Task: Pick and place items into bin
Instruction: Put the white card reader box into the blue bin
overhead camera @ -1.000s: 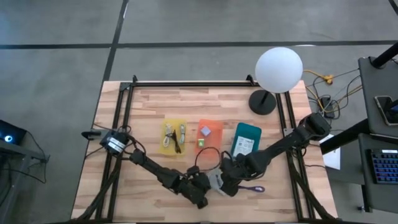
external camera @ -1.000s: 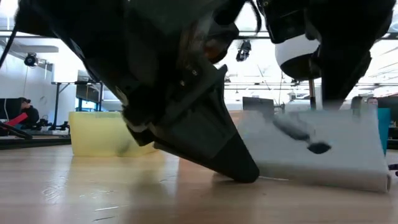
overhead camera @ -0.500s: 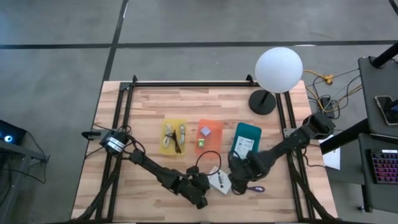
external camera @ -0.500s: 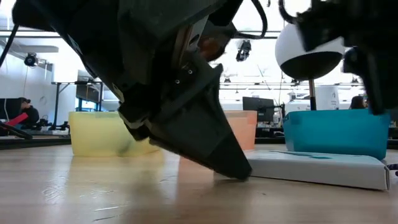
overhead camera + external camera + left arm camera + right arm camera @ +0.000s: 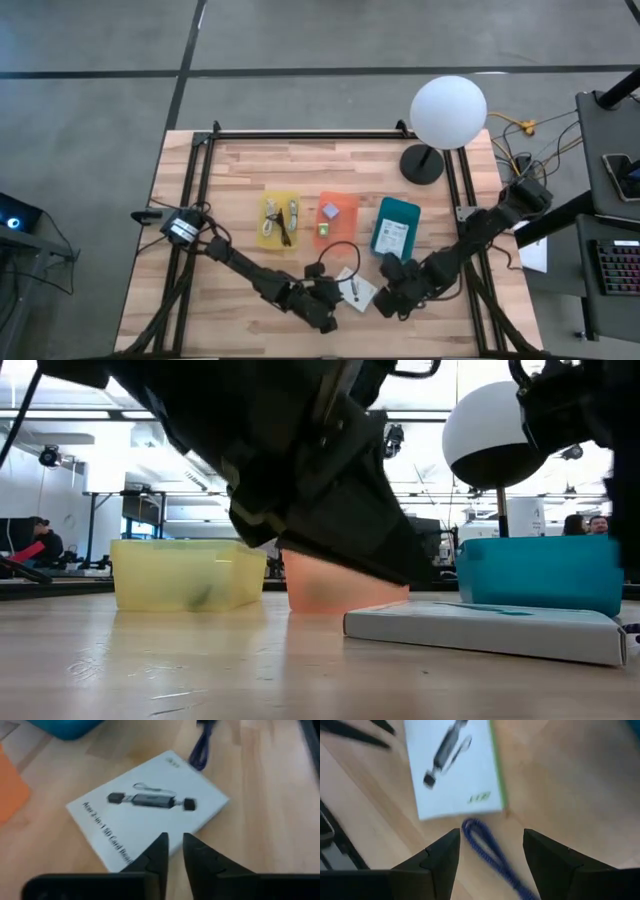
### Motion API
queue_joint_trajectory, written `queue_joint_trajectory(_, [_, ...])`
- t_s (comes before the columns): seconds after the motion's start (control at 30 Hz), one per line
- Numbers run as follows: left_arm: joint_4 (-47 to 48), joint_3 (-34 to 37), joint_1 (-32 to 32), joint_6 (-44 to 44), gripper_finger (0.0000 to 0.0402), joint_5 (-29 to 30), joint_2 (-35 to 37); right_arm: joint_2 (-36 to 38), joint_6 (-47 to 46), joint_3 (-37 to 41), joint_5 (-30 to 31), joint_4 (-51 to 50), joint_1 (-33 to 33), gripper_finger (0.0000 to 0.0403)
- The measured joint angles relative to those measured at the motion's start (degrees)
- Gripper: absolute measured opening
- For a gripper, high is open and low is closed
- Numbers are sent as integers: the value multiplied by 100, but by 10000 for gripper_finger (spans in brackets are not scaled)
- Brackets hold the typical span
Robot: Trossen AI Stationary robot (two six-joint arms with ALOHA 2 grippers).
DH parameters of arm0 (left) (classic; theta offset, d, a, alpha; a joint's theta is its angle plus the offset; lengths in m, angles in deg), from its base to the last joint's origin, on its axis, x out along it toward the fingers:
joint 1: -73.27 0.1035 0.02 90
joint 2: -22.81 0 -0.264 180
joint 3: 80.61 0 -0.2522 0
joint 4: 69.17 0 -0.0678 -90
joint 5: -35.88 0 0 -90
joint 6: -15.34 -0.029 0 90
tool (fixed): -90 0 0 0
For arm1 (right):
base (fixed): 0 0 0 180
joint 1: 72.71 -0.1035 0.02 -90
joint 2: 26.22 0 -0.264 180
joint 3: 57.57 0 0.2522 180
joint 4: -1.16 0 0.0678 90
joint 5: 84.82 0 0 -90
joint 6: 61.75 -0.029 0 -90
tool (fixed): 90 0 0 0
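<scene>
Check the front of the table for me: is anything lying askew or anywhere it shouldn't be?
Nothing spilled or damaged. The white card-reader box lies flat but skewed to the table edges, outside the bins, in front of the orange bin, just ahead of the left gripper. A blue-purple cord loop also lies loose beside it, under the open right gripper.

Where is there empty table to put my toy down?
Bare wood lies between the table's back rail and the three bins, starting with the yellow bin, and left of that bin. It is crowded at the front, around the white card box, left gripper and right gripper.
</scene>
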Motion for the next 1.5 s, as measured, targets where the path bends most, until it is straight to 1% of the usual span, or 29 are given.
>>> queue_joint_trajectory(0.17, [-4, 42, 17, -597, 98, -127, 2, 216, 74, 122, 290, -14, 6, 220])
queue_joint_trajectory(0.27, [-11, 61, 65, -694, 114, -218, 1, 212, 65, 288, 319, 55, 13, 225])
queue_joint_trajectory(0.37, [1, 108, 143, -692, 112, -217, -28, 170, -115, 548, 332, 527, 17, 226])
queue_joint_trajectory(0.5, [-46, 134, 200, -690, 97, -192, -85, 198, -279, 792, 485, 1092, 15, 226])
queue_joint_trajectory(0.7, [-59, 144, 226, -689, 84, -294, -85, 168, -499, 766, 746, 1088, 24, 226])
queue_joint_trajectory(0.87, [-66, 195, 225, -686, 83, -455, -82, 168, -403, 496, 712, 983, 15, 226])
queue_joint_trajectory(0.97, [-56, 201, 203, -685, 83, -446, -81, 170, -104, 137, 587, 441, 17, 226])
queue_joint_trajectory(1.13, [-31, 231, 200, -685, 83, -503, -81, 174, 28, -661, 605, -1327, -35, 226])
queue_joint_trajectory(1.23, [-73, 304, 199, -599, 83, -539, -77, 147, -251, -833, 584, -1593, -76, 226])
queue_joint_trajectory(1.3, [-96, 391, 179, -333, 83, -555, -68, 139, -501, -781, 505, -1487, -109, 226])
queue_joint_trajectory(1.37, [-175, 500, 134, -145, 83, -537, -61, 100, -748, -610, 484, -1063, -111, 226])
queue_joint_trajectory(1.5, [-262, 634, 84, -86, 83, -541, -63, -61, -1061, -266, 349, -313, -140, 226])
